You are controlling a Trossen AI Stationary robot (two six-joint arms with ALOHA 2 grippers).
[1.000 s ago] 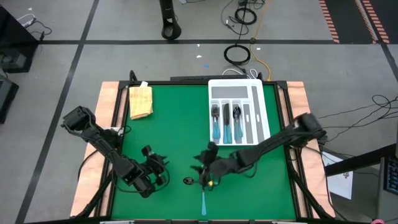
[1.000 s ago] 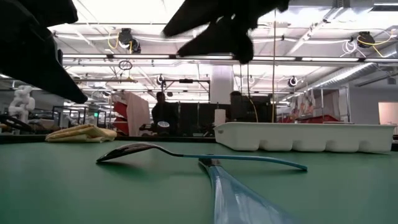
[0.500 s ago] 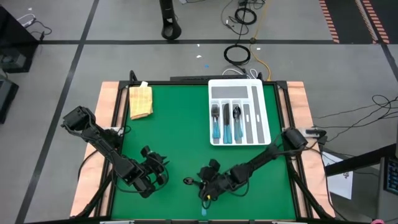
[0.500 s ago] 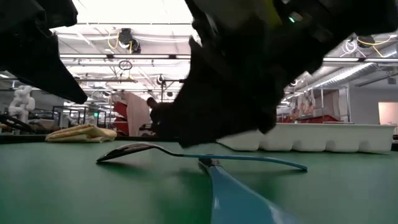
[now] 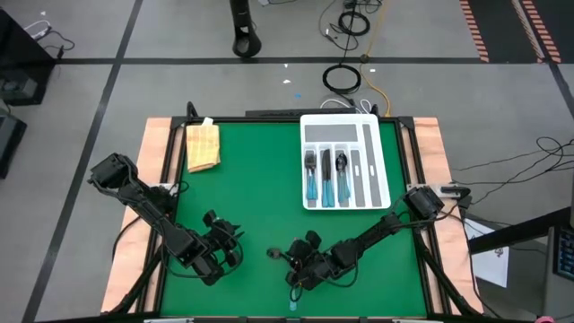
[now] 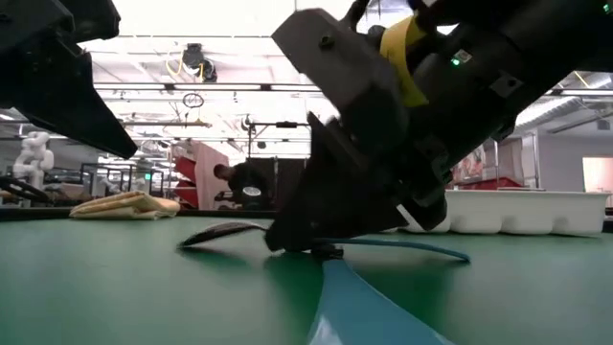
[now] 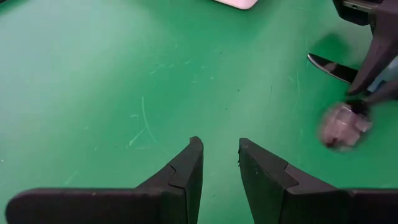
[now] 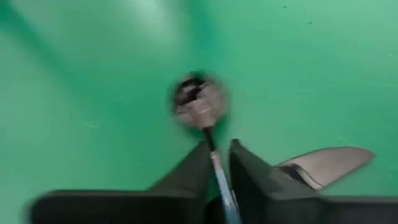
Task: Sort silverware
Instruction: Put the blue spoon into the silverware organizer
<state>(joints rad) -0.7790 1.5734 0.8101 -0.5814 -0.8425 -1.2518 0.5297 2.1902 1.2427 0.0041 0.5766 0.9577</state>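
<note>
Right tool [image 5: 300,272] low on the green tabletop [image 5: 251,197], its fingers [image 8: 249,177] narrowed around the thin blue handle of a spoon [image 6: 225,233] lying near the front edge. Left tool [image 7: 219,163], partly open, hovers empty nearby. More silverware [image 5: 325,175] lies in the white tray [image 5: 377,170].

A white compartmented tray [image 5: 378,166] sits on the green counter [image 5: 251,197]; a folded yellow cloth [image 5: 203,146] lies well apart from it.
</note>
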